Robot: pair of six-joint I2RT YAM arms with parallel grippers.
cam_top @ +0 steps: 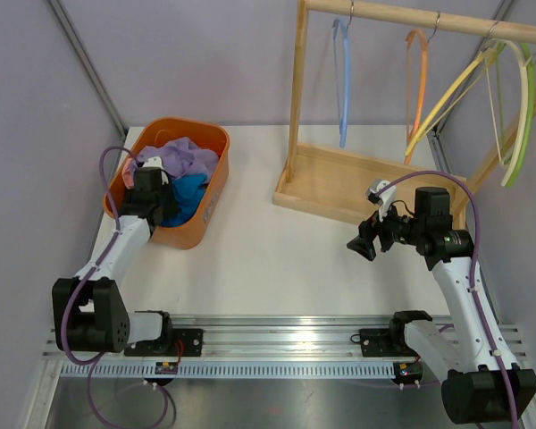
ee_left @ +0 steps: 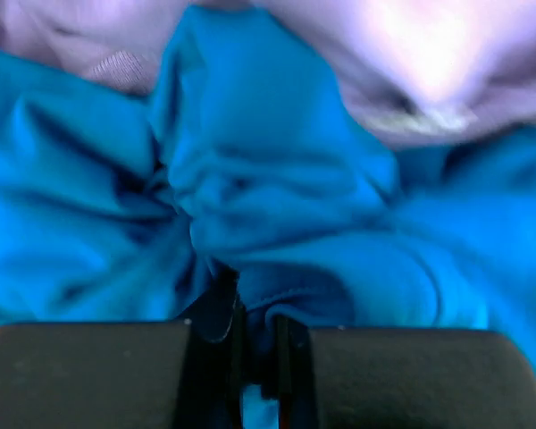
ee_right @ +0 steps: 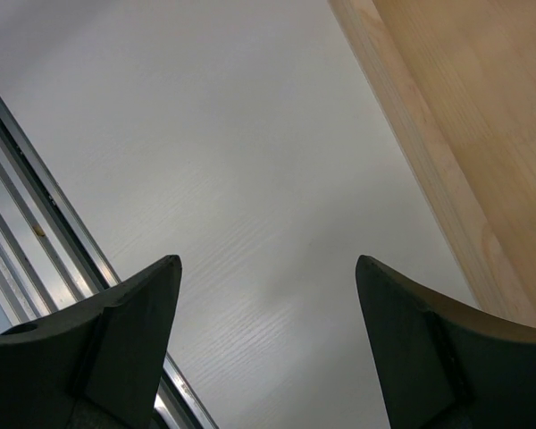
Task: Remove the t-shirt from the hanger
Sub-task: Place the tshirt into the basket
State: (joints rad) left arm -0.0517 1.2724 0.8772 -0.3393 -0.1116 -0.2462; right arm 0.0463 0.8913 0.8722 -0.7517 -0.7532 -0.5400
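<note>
A blue t-shirt lies crumpled in the orange basket, off any hanger. My left gripper is down in the basket, its jaws nearly closed with a fold of the blue t-shirt pinched between them; in the left wrist view the gripper fills the bottom edge. My right gripper is open and empty, held above the table in front of the wooden rack; in the right wrist view the gripper has bare tabletop between its fingers. Blue, orange, yellow and green hangers hang bare on the rack's rod.
A purple garment lies in the basket behind the blue one and shows in the left wrist view. The rack's wooden base tray stands at the back right and shows in the right wrist view. A metal rail runs along the near edge.
</note>
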